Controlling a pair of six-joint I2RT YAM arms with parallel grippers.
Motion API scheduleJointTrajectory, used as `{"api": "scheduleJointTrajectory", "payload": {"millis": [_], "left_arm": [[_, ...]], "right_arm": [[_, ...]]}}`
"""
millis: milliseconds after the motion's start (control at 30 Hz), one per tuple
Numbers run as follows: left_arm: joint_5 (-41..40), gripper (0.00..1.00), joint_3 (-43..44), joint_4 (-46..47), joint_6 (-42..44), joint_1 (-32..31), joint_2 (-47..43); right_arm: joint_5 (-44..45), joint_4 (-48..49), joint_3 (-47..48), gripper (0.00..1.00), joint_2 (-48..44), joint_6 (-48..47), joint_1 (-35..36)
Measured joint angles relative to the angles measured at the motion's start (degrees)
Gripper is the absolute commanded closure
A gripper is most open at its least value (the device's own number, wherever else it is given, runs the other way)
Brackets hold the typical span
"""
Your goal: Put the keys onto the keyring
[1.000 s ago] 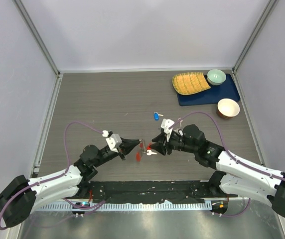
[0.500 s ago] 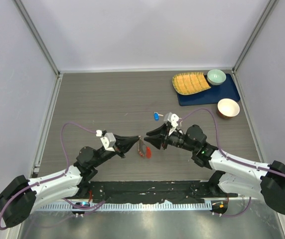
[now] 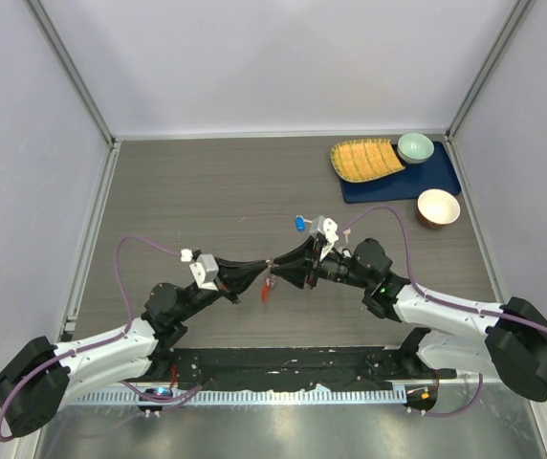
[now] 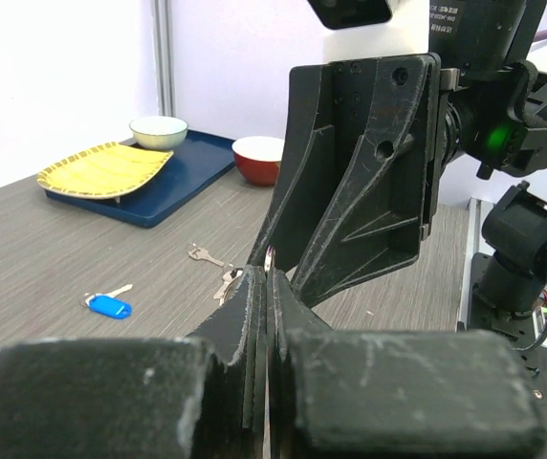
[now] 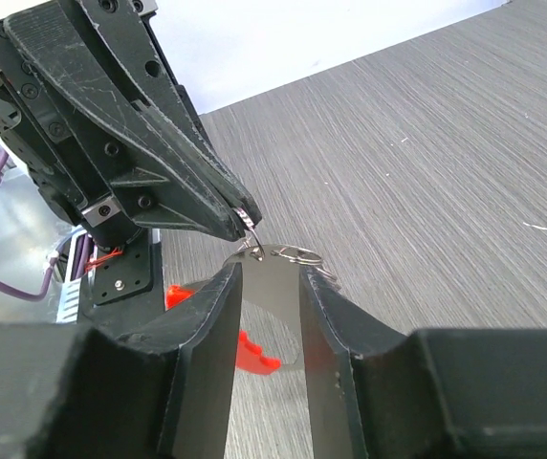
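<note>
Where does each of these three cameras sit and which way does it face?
Top external: above and behind, looking down at the table; left arm and right arm show.
Left wrist: looks along its own shut jaws at the right arm.
Right wrist: past its own open jaws, faces the keyring.
Top and left wrist share the blue key.

Quick headcount: two robot arms, the left arm (image 3: 130, 339) and the right arm (image 3: 446, 311). Two bowls, a pale green bowl (image 3: 415, 147) and a red bowl (image 3: 438, 207). One yellow woven plate (image 3: 364, 160), one blue tray (image 3: 436, 177). One keyring (image 5: 291, 253) with one red fob (image 3: 266, 292). Three keys can be made out: a blue-headed key (image 3: 299, 223), a silver key (image 4: 200, 254) and a metal key (image 5: 272, 287) by the ring. Can't tell if there are more.
</note>
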Motion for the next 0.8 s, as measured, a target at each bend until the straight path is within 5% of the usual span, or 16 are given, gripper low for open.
{"api": "scheduleJointTrajectory", "payload": {"millis": [267, 600, 800], "left_arm": [[0.85, 1.00, 0.00, 0.28, -0.68, 0.00, 0.02], [1.18, 1.00, -0.07, 1.22, -0.96, 0.02, 0.57], [1.01, 0.93, -0.09, 1.64, -0.87, 0.13, 1.09]], "right_arm": [[-1.77, 2.82, 0.00, 0.67, 1.05, 1.46, -0.48], [-4.37, 5.68, 0.00, 0.99, 3.04, 3.08, -1.16], [-6.21, 3.41, 1.05, 0.99, 2.78, 2.03, -1.88]]}}
